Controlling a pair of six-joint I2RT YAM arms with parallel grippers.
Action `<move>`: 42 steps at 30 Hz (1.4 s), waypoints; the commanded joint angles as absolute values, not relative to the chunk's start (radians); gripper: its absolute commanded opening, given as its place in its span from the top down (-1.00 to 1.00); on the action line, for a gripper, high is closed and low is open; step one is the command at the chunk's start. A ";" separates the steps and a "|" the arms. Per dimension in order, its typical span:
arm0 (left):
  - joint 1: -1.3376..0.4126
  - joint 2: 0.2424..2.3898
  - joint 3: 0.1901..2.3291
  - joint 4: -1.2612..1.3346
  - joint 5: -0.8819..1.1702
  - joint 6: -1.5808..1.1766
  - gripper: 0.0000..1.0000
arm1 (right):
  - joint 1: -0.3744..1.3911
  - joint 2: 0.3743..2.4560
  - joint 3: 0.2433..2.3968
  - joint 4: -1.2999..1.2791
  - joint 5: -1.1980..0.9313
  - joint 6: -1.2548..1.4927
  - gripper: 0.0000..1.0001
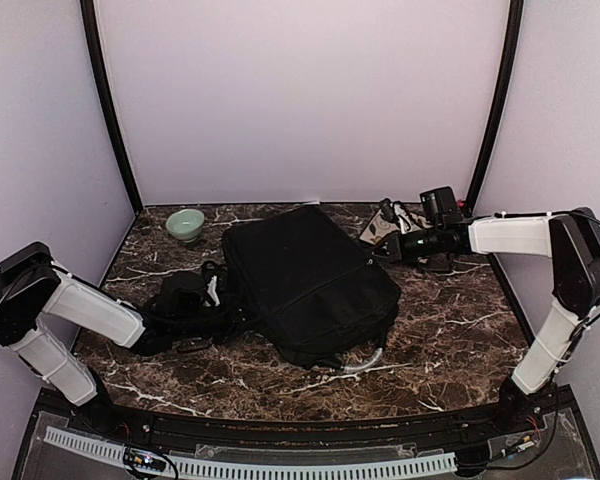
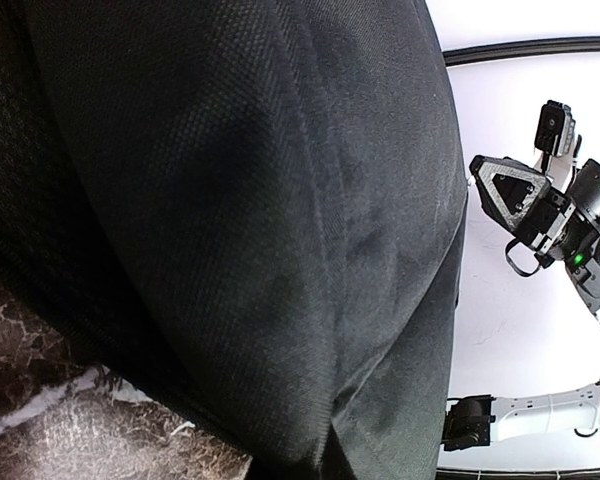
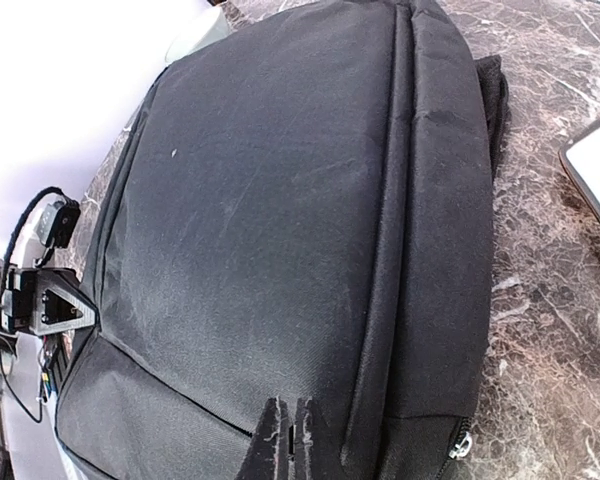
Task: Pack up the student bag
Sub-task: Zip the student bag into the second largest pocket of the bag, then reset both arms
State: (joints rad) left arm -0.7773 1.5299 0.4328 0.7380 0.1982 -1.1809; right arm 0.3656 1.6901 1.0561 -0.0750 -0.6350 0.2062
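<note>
The student bag (image 1: pixel 305 280) is a large black backpack lying flat in the middle of the marble table, with its straps (image 1: pixel 185 300) bunched at its left. My left gripper (image 1: pixel 202 305) is low among the straps against the bag's left side. Just the tips of its fingers show at the bottom edge of the left wrist view, which the bag's fabric (image 2: pixel 240 220) fills. My right gripper (image 1: pixel 384 250) is at the bag's far right edge. In the right wrist view the bag (image 3: pixel 280 220) lies below the gripper (image 3: pixel 288 440), whose fingers are pressed together with nothing seen between them. A zipper pull (image 3: pixel 462 445) lies just right of it.
A pale green bowl (image 1: pixel 185 224) stands at the back left. Flat items, one a light card or book (image 1: pixel 378 230), lie at the back right behind the right gripper; its corner shows in the right wrist view (image 3: pixel 595 175). A grey curved piece (image 1: pixel 365 362) sticks out at the bag's near edge.
</note>
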 commanded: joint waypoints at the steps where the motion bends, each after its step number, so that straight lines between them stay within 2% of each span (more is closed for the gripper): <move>1: -0.767 1.514 0.446 0.687 0.173 -1.140 1.00 | 0.299 1.672 1.059 0.044 -0.543 0.219 1.00; 7: -0.767 1.505 0.459 0.656 0.176 -1.117 1.00 | 0.292 1.686 1.075 0.026 -0.570 0.217 0.98; 8: -0.767 1.501 0.464 0.645 0.175 -1.110 0.94 | 0.289 1.685 1.082 0.018 -0.568 0.216 0.82; 10: -0.766 1.488 0.479 0.600 0.168 -1.089 0.72 | 0.275 1.675 1.095 0.002 -0.563 0.214 0.43; 14: -0.764 1.408 0.538 0.415 0.109 -1.002 0.26 | 0.224 1.621 1.107 -0.023 -0.543 0.203 0.00; 17: -0.754 1.330 0.600 0.229 0.036 -0.891 0.08 | 0.178 1.567 1.110 -0.042 -0.526 0.174 -0.13; 22: -0.724 1.209 0.742 -0.056 -0.096 -0.608 -0.12 | 0.111 1.499 1.141 -0.120 -0.480 0.080 -0.17; 28: -0.701 1.137 0.908 -0.212 -0.292 -0.265 -0.49 | 0.062 1.376 1.146 -0.209 -0.362 -0.010 -0.32; 31: -0.692 1.139 0.971 -0.215 -0.387 -0.138 -0.70 | 0.022 1.294 1.141 -0.213 -0.322 -0.001 -0.55; 32: -0.688 1.143 0.984 -0.207 -0.409 -0.103 -0.78 | 0.010 1.268 1.140 -0.218 -0.307 0.004 -0.68; 33: -0.682 1.149 0.995 -0.193 -0.424 -0.068 -0.85 | 0.001 1.246 1.142 -0.224 -0.290 0.011 -0.91; 34: -0.678 1.155 1.008 -0.185 -0.439 -0.042 -0.89 | -0.006 1.229 1.145 -0.235 -0.272 0.019 -0.99; 38: -0.670 1.170 1.013 -0.143 -0.556 -0.033 -0.97 | -0.017 1.170 1.167 -0.242 -0.197 0.081 -1.00; 42: -0.646 1.184 0.922 -0.081 -0.683 -0.057 -0.98 | -0.020 1.072 0.978 -0.079 -0.142 0.119 -1.00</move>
